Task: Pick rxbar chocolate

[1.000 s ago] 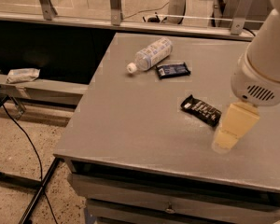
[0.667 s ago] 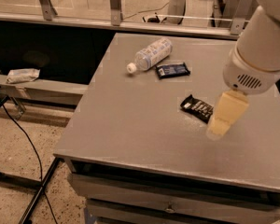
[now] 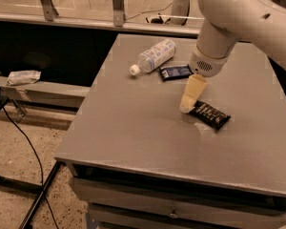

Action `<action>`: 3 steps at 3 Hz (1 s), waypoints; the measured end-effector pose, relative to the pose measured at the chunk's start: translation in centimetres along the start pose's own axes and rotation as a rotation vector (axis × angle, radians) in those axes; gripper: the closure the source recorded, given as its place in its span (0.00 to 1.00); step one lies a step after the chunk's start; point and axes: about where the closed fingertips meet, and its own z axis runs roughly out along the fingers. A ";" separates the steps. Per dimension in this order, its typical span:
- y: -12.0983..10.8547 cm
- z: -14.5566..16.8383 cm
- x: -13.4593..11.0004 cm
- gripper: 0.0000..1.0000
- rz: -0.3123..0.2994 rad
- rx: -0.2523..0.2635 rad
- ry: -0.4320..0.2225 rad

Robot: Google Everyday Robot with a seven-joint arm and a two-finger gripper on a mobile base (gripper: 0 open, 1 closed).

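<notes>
Camera view: the gripper (image 3: 187, 105) hangs low over the worktop (image 3: 133, 128), its tip at the left end of the rxbar chocolate (image 3: 209, 114). The bar lies flat on the right-centre of the worktop, slanting toward the near right. Whether the tip touches the wrapper cannot be told, but the jaws are released. Assessed risks:

- The bar is thin and flush with the surface, so a descent that lands short could nudge it aside instead of straddling it.
- A hold taken at the very end could let the wrapper pivot or slip free on lifting.
- The dark blue bar (image 3: 175, 72) and the water bottle (image 3: 152, 57) lie behind, apart from the target, so a wrong pick appears unlikely.
</notes>
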 end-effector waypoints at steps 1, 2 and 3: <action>-0.1 -0.1 0.5 0.00 0.012 -0.002 -0.001; 0.0 -0.5 2.9 0.00 0.062 -0.019 -0.001; 0.9 -0.4 4.9 0.00 0.079 -0.042 0.013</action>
